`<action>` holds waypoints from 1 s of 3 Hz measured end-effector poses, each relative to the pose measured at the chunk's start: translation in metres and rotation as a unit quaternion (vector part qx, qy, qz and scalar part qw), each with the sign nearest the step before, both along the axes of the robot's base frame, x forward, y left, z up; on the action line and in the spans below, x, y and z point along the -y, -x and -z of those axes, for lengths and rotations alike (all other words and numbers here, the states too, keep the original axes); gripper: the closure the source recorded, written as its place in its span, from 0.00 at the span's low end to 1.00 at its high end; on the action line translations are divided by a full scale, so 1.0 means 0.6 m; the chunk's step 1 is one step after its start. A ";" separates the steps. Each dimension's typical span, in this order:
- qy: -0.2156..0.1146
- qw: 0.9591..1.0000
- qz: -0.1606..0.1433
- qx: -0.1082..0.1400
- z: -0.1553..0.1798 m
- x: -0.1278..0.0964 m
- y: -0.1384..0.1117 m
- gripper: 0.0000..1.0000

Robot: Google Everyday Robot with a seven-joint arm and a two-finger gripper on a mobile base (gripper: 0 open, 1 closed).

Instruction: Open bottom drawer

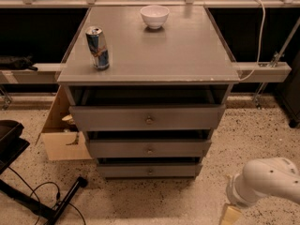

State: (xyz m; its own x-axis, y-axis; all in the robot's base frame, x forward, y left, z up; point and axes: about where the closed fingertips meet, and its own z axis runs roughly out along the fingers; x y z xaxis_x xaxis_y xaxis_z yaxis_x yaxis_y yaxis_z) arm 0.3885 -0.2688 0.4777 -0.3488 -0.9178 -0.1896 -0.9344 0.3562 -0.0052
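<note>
At your left a cardboard box (60, 137) sits on the floor against the cabinet (187, 55). On the cabinet's top a can (97, 48) stands near the left edge and a white bowl (154, 16) toward the back. The bottom drawer (131, 171) is the lowest of three grey fronts, knob (150, 171) centred. Low at your right the arm (267, 182) ends at the gripper (231, 216), well apart from that drawer and cut by the lower edge. You cannot tell whether it is spread or pressed together.

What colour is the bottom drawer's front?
The bottom drawer is grey, seen in the camera view; the gripper is low right, off it.
</note>
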 end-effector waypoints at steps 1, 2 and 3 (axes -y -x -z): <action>-0.028 0.999 -0.020 0.033 0.088 -0.036 -0.031 0.00; -0.041 0.996 -0.046 0.059 0.138 -0.076 -0.064 0.00; -0.046 0.996 -0.051 0.060 0.147 -0.085 -0.065 0.00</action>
